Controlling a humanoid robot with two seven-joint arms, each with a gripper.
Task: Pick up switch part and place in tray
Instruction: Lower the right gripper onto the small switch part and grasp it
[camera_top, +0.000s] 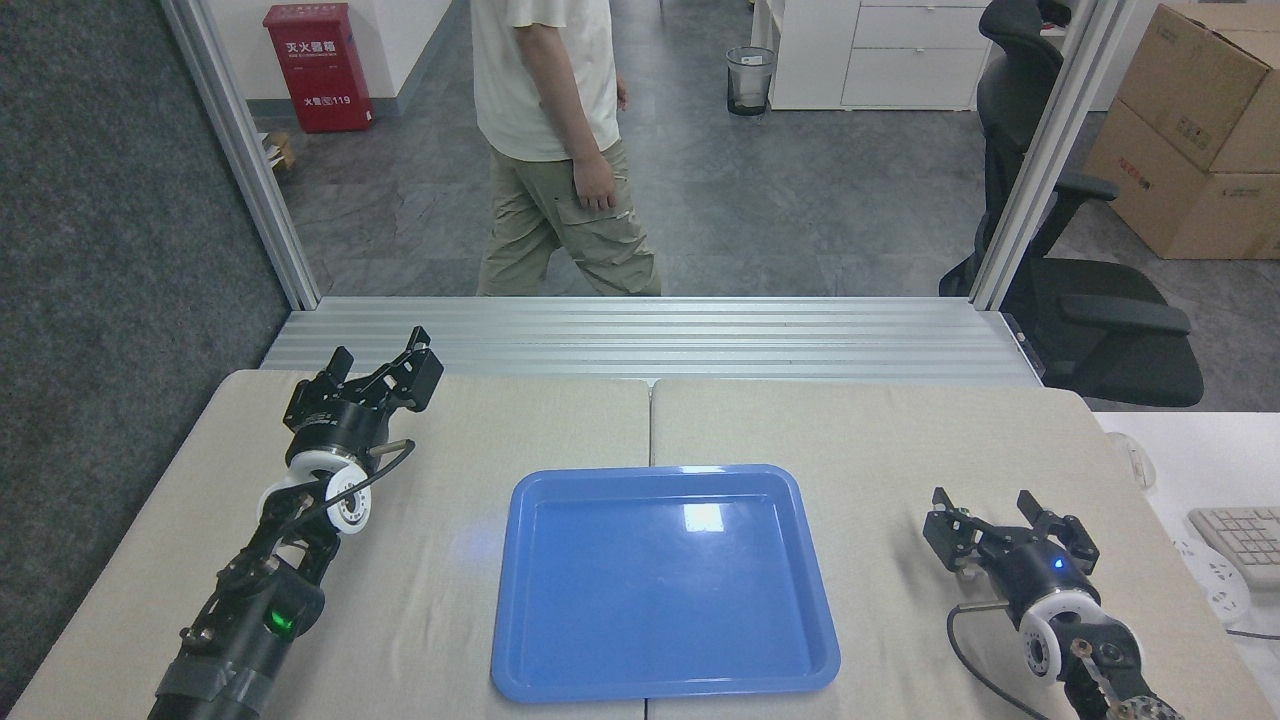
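Note:
The blue tray (664, 582) lies flat in the middle of the beige table with nothing in it. My right gripper (985, 515) sits low over the table to the right of the tray, its two fingers spread open and pointing away from me. The switch part barely shows; the right gripper covers the spot to the right of the tray. My left gripper (385, 362) rests open near the table's far left, well away from the tray, with nothing between its fingers.
A person (556, 150) walks across the floor beyond the aluminium rail (650, 340). A white keyboard (1240, 535) lies on a side table at the right. A black office chair (1090, 330) and cardboard boxes (1200, 120) stand at the back right.

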